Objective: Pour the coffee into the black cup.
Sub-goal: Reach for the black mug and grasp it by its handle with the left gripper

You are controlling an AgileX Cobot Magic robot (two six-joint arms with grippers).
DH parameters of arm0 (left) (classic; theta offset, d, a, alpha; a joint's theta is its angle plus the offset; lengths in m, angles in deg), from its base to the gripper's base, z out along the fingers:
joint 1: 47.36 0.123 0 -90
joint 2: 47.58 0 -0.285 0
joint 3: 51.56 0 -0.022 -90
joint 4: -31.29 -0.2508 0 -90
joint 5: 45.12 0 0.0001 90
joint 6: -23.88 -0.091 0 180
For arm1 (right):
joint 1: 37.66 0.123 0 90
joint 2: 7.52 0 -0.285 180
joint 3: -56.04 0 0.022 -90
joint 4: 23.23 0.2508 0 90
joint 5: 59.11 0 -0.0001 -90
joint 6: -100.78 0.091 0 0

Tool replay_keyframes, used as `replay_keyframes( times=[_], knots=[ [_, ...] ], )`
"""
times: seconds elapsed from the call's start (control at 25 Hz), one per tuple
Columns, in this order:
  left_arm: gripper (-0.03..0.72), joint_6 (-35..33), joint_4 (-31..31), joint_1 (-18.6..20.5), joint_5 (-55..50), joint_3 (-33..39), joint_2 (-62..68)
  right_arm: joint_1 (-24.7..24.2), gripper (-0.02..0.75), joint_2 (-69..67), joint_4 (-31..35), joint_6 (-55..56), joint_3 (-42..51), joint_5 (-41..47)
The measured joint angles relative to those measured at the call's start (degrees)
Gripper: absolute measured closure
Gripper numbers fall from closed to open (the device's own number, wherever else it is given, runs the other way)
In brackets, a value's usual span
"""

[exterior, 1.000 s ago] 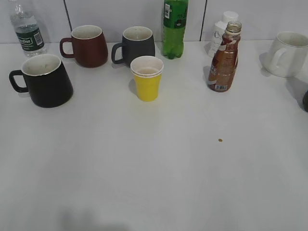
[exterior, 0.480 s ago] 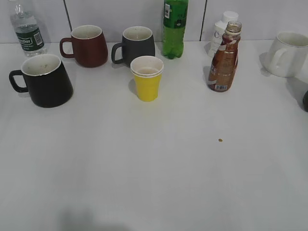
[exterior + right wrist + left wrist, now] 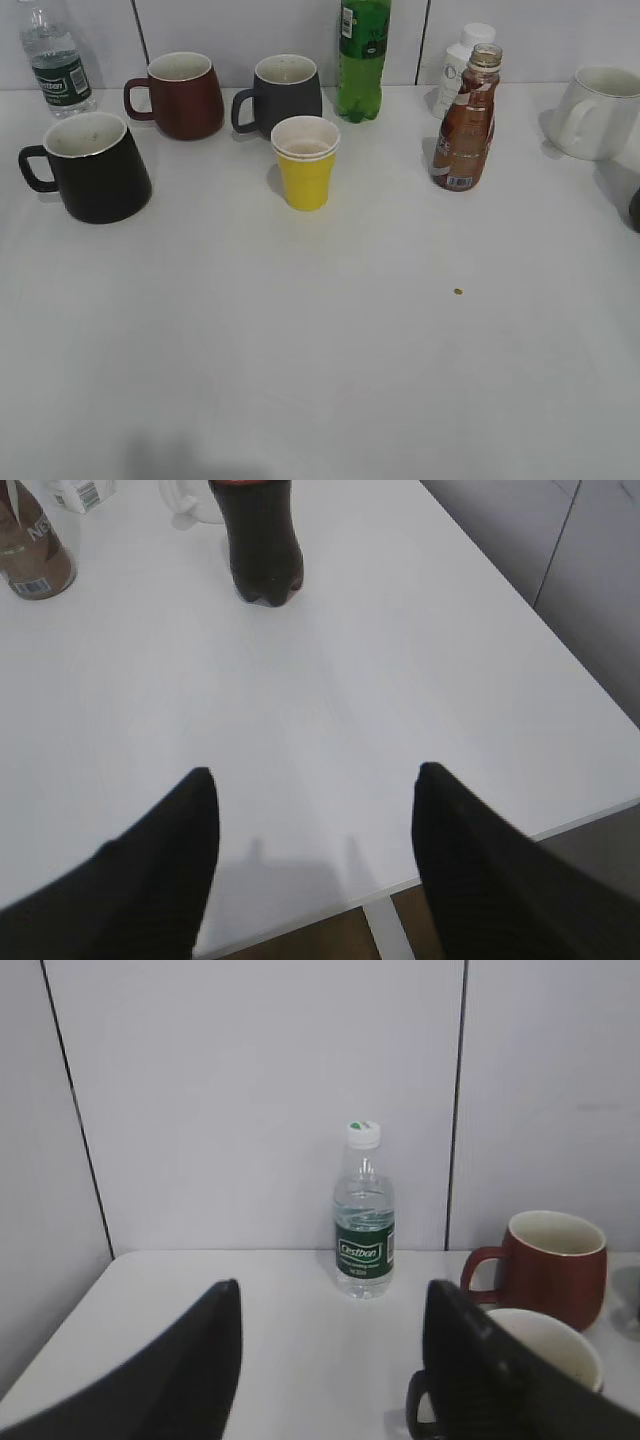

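Observation:
The coffee bottle (image 3: 465, 125), clear plastic with brown liquid, no cap and a brown, white and red label, stands upright at the back right of the table; its base shows in the right wrist view (image 3: 30, 555). The black cup (image 3: 97, 167) stands at the left, handle to the left; its rim shows in the left wrist view (image 3: 555, 1345) behind the right finger. My left gripper (image 3: 330, 1305) is open and empty, facing the wall. My right gripper (image 3: 312, 780) is open and empty over the table's right front edge. Neither gripper shows in the exterior view.
A maroon mug (image 3: 185, 95), a dark grey mug (image 3: 285, 92), a yellow paper cup (image 3: 306, 162), a tall green bottle (image 3: 362, 60), a white bottle (image 3: 460, 55), a water bottle (image 3: 57, 62) and a white mug (image 3: 598, 110) stand around. A dark cola bottle (image 3: 258, 545) stands near the right gripper.

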Motion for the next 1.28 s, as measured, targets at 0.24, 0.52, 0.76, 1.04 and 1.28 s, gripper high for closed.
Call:
replay_keyframes(
  times=[0.24,0.52,0.76,1.04,1.28],
  knots=[
    [0.242,4.03,0.36,0.00,10.61,4.08,10.69,0.00,0.256,0.00,0.00,0.00,0.00,0.00],
    [0.242,7.85,0.42,-1.58,16.34,4.08,20.72,0.00,0.256,0.00,0.00,0.00,0.00,0.00],
    [0.242,8.18,0.18,-3.67,26.10,4.08,31.86,0.00,0.256,0.00,0.00,0.00,0.00,0.00],
    [0.242,8.18,-4.08,-3.78,36.36,4.08,42.43,0.00,0.256,0.00,0.00,0.00,0.00,0.00],
    [0.243,8.18,-7.38,-3.78,43.28,4.03,49.80,0.00,0.256,0.00,0.00,0.00,0.00,0.00]
  ],
)
